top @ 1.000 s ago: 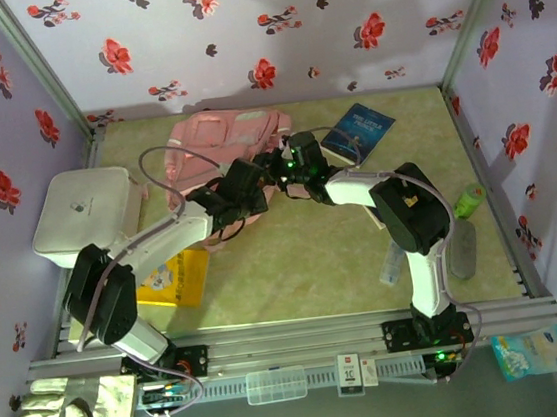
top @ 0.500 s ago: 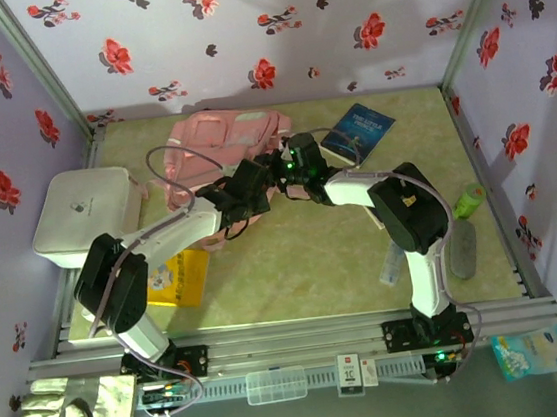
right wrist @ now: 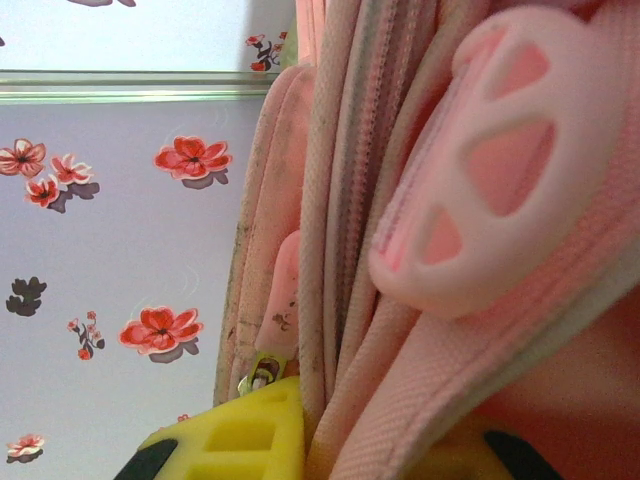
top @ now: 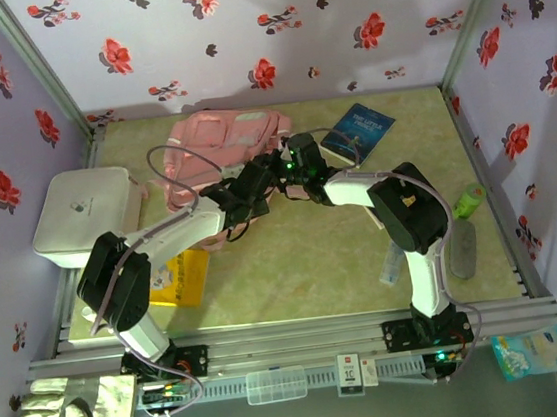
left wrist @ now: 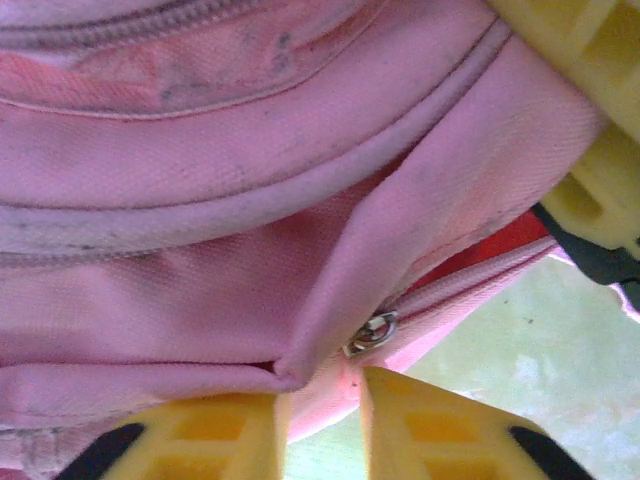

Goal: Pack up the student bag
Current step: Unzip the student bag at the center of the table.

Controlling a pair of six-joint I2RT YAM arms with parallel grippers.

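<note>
On the surface (top: 304, 256), student bag (top: 220, 140) lies upper centre. Left end effector (left wrist: 318, 415) is narrow, part open at a fabric fold beside the zip slider (left wrist: 372, 332). Right end effector (right wrist: 345, 445) is clamped on the bag's edge seams, prob. the opening. Spread slowly once both grips are firm, so the fabric doesn't slip.

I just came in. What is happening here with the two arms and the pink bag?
Both robot arms reach to the near edge of the student bag, which lies flat at the far side of the table. The left gripper is part open at a fold of its pink fabric, beside a metal zip slider. The right gripper is closed on the bag's fabric. A blue book lies on the table beside the bag, not packed.
</note>
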